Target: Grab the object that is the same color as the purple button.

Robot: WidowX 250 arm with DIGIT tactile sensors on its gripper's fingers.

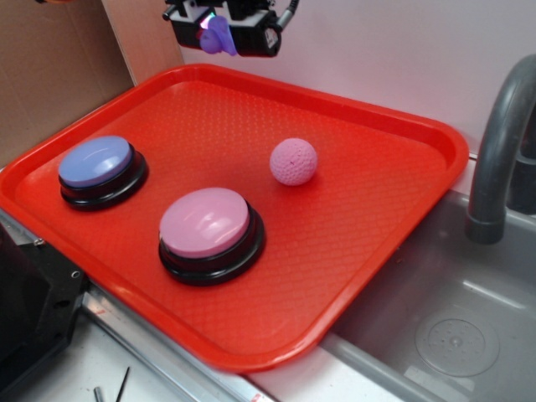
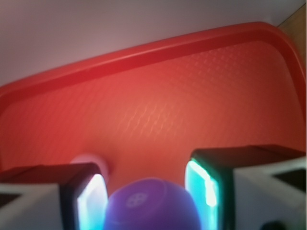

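The gripper [image 1: 219, 33] hangs high above the far edge of a red tray [image 1: 394, 126], its jaws closed on the small purple object [image 2: 152, 205]. Below on the tray sit the purple button [image 1: 97, 163], a pink button [image 1: 206, 222] and a pink ball [image 1: 294, 162].

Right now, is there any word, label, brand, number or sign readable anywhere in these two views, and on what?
No readable text in either view.
Small purple toy piece held between the gripper pads: a round embossed mark shows in the wrist view, too blurred to read.
Periwinkle domed button, pink domed button, pink dimpled ball, red plastic tray: unmarked.
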